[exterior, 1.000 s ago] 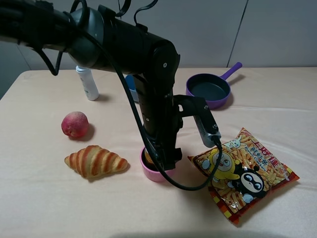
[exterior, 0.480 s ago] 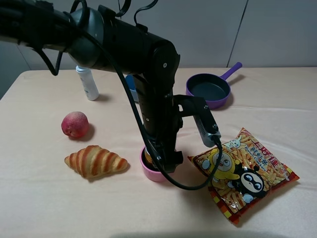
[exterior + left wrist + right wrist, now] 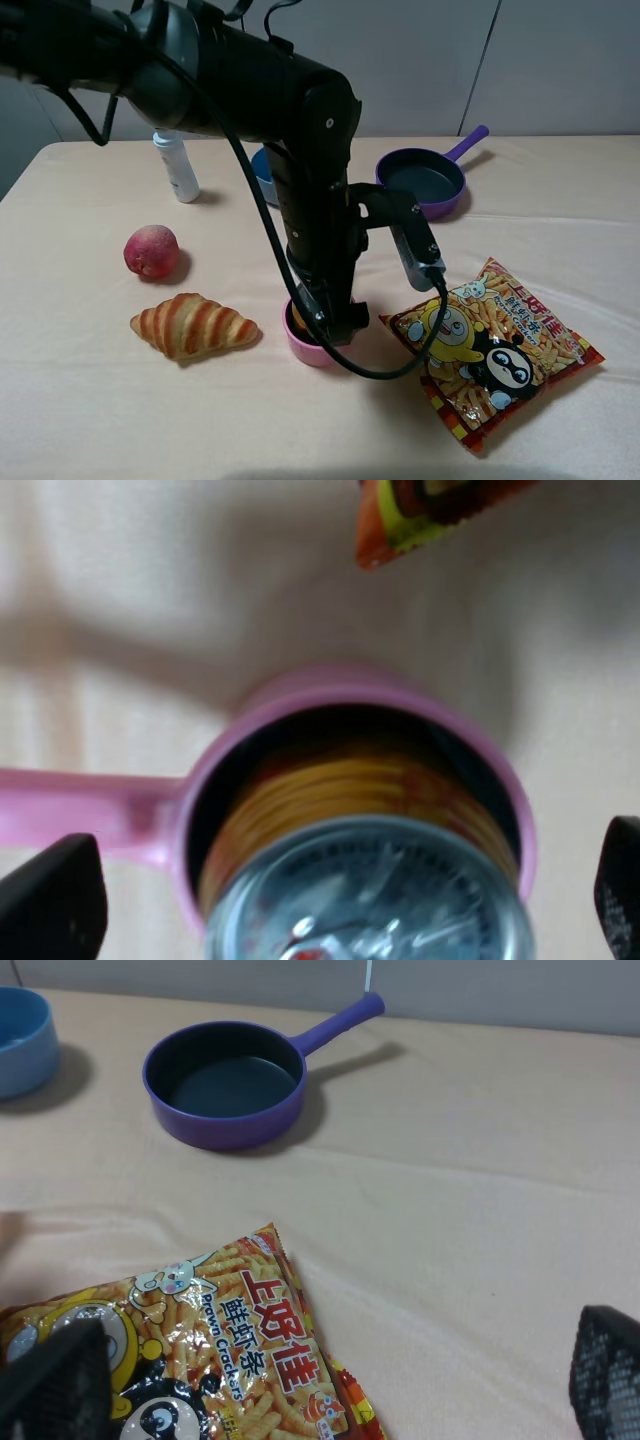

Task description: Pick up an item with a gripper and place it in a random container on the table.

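Observation:
The gold-yellow can [image 3: 340, 790] with its silver top stands inside the pink saucepan [image 3: 350, 685], whose handle [image 3: 70, 805] points to the back. My left gripper [image 3: 335, 900] is open, its black fingertips [image 3: 50, 905] spread wide on either side of the can and clear of it. In the high view the left arm hangs straight down over the saucepan [image 3: 300, 346] on the beige table [image 3: 80, 400], hiding most of the can. My right gripper [image 3: 330, 1390] is open and empty above the table near the snack bag; it is outside the high view.
A croissant [image 3: 192, 325] lies just left of the saucepan, a peach [image 3: 151, 251] behind it. A snack bag [image 3: 488, 350] lies to the right. A white bottle [image 3: 178, 165], blue bowl [image 3: 264, 170] and purple frying pan [image 3: 422, 178] stand at the back.
The left arm has risen a little above the saucepan. The can stays in the saucepan. Nothing else has moved.

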